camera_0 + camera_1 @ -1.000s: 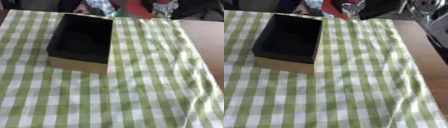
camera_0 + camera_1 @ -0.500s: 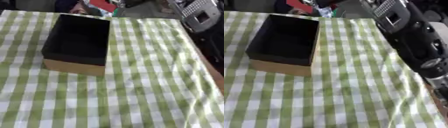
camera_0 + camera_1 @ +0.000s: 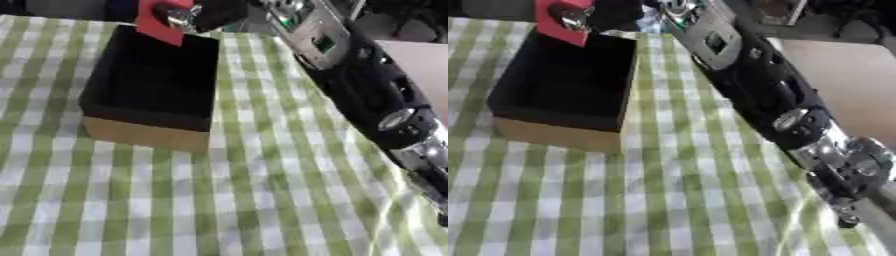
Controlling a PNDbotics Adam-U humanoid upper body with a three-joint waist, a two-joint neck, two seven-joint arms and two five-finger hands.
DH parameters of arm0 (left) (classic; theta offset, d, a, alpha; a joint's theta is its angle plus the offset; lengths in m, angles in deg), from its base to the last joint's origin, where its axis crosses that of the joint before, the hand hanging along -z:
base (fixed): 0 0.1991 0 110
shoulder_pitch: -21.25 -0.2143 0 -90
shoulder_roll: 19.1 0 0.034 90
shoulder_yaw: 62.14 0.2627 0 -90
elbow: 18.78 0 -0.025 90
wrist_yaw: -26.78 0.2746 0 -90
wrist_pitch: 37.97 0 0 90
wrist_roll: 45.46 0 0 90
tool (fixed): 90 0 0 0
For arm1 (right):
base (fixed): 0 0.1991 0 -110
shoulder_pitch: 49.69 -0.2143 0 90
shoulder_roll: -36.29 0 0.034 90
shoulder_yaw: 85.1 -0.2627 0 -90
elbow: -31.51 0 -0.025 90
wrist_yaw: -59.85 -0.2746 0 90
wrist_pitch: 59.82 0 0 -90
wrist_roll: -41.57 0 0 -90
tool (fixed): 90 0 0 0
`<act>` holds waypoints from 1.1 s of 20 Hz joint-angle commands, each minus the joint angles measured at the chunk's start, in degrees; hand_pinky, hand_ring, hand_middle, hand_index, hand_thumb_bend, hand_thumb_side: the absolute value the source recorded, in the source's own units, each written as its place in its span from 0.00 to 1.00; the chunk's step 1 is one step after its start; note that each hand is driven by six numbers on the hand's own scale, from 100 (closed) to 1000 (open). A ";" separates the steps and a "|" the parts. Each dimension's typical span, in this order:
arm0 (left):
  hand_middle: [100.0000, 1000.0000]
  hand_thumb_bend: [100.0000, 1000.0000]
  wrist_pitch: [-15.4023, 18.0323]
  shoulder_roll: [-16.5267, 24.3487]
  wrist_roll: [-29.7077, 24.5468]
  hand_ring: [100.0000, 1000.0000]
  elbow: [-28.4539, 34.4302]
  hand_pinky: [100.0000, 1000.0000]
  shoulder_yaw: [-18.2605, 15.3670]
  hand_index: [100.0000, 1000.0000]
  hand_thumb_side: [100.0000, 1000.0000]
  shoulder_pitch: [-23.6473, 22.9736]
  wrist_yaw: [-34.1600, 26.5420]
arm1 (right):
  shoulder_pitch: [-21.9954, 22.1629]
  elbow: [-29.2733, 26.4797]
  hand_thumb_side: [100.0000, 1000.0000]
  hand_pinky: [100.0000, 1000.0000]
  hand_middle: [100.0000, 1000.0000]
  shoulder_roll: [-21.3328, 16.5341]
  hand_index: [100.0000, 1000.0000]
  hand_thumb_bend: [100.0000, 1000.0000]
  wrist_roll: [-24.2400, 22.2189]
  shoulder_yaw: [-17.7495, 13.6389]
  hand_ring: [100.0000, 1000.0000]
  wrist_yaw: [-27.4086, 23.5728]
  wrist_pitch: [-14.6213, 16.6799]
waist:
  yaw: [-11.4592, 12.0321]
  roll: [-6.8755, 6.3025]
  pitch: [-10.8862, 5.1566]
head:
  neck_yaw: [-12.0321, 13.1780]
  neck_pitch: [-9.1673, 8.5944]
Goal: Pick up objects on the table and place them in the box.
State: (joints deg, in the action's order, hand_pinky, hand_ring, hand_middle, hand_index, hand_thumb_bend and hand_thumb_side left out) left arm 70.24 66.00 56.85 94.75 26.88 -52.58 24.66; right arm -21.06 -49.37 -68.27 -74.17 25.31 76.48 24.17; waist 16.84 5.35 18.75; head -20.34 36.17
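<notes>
While the right robot hand [image 3: 206, 12] is reaching in from 4 o'clock, it is gripping a red object [image 3: 160, 22] over the far rim of the box [image 3: 153, 90] at 12 o'clock, so release is seemingly what is remaining. Inside, the box is looking dark and its contents are unclear. Nothing else is showing on the checked cloth [image 3: 262, 200] covering the bench; the left robot hand is staying out of view

Green-and-white checked tablecloth [image 3: 262, 200] over a table, bare brown tabletop [image 3: 842, 75] at right, dark blurred background
</notes>
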 commanded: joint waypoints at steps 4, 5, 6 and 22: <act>0.64 0.09 -0.05 0.31 -0.25 0.49 1.06 0.79 -0.06 0.70 0.73 0.92 -0.33 | -0.34 3.09 0.54 0.70 0.41 0.02 0.71 0.00 -4.41 0.00 0.56 -1.69 2.03 | 0.25 0.64 -0.10 | 0.31 -0.03; 0.64 0.10 -0.07 0.32 -0.26 0.49 1.06 0.79 -0.06 0.70 0.72 0.93 -0.33 | -0.32 3.27 0.54 0.70 0.42 0.00 0.71 0.00 -5.31 0.06 0.56 -2.03 2.40 | 0.26 0.64 -0.09 | 0.38 0.05; 0.64 0.09 -0.09 0.32 -0.28 0.49 1.06 0.79 -0.05 0.70 0.73 0.93 -0.33 | -0.37 3.40 0.57 0.70 0.43 -0.05 0.70 0.00 -6.26 0.07 0.57 -2.22 2.79 | 0.25 0.64 -0.08 | 0.44 0.14; 0.64 0.09 -0.32 0.08 -0.56 0.49 1.06 0.80 0.05 0.70 0.73 0.75 -0.24 | -0.49 4.16 0.72 0.84 0.79 -0.35 1.00 0.16 -10.11 -1.07 0.83 12.50 7.67 | 0.14 0.58 0.10 | 0.31 0.46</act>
State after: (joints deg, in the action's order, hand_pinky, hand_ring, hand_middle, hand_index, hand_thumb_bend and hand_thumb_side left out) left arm 69.89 65.69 56.44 94.75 26.90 -52.34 24.46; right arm -20.64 -44.96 -67.60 -85.10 25.04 87.74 31.61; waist 16.98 5.48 19.07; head -19.89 36.25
